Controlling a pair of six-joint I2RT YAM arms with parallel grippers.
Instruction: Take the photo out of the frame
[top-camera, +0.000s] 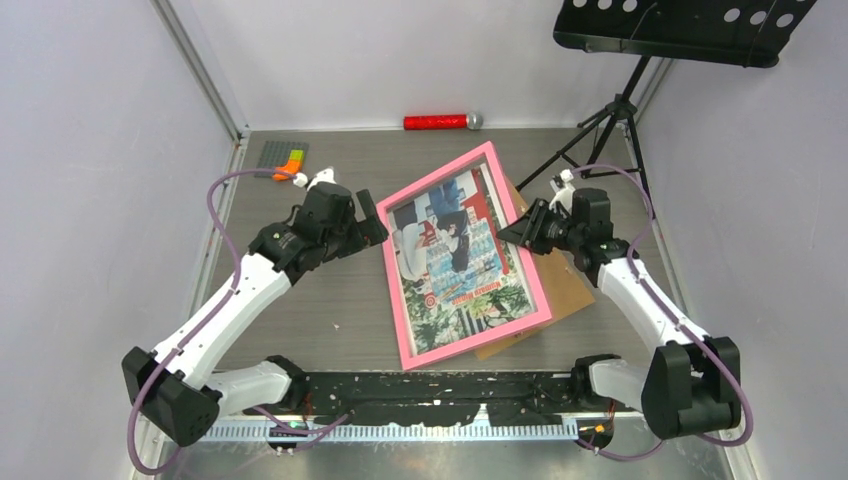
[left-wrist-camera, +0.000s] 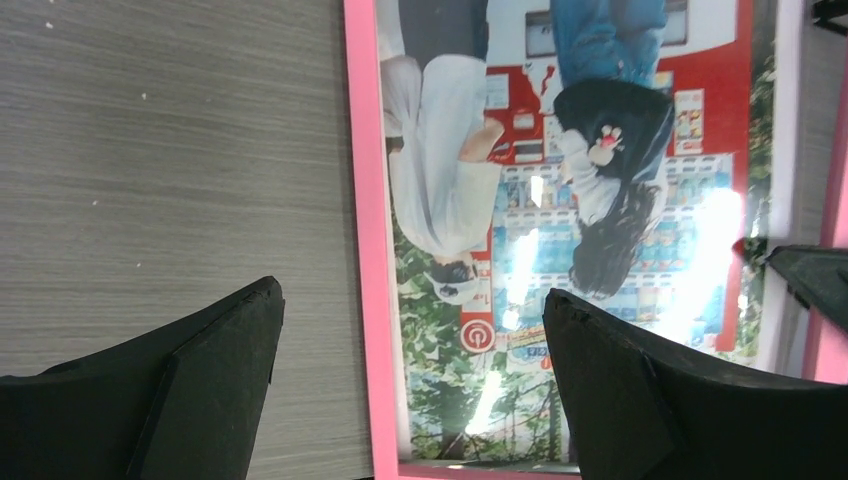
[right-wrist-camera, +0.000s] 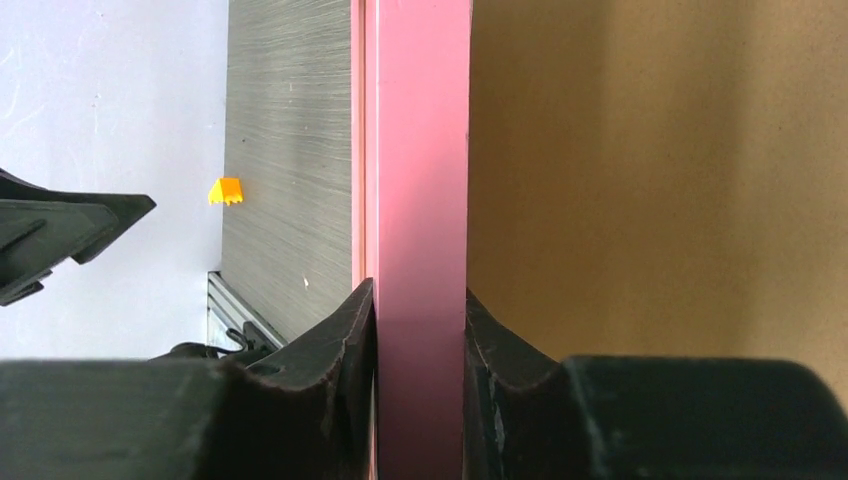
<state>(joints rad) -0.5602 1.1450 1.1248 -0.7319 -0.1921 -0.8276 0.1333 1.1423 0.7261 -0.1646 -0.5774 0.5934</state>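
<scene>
Right end effector (right-wrist-camera: 418, 330) clamped on frame (top-camera: 440, 173) right rim; left end effector (left-wrist-camera: 410, 296) apart, empty. Photo (top-camera: 458, 262), picture centre: judged thin, glossy, slippery, creasable; take by exposed edge.

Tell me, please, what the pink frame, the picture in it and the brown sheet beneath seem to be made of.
The frame: probably painted wood or plastic; smooth, even pink, no grain visible.
The photo: printed paper, glossy, given the white glare patches, unless a pane covers it.
The brown board: likely cardboard or fibreboard; flat, dull, uniform tan.
</scene>
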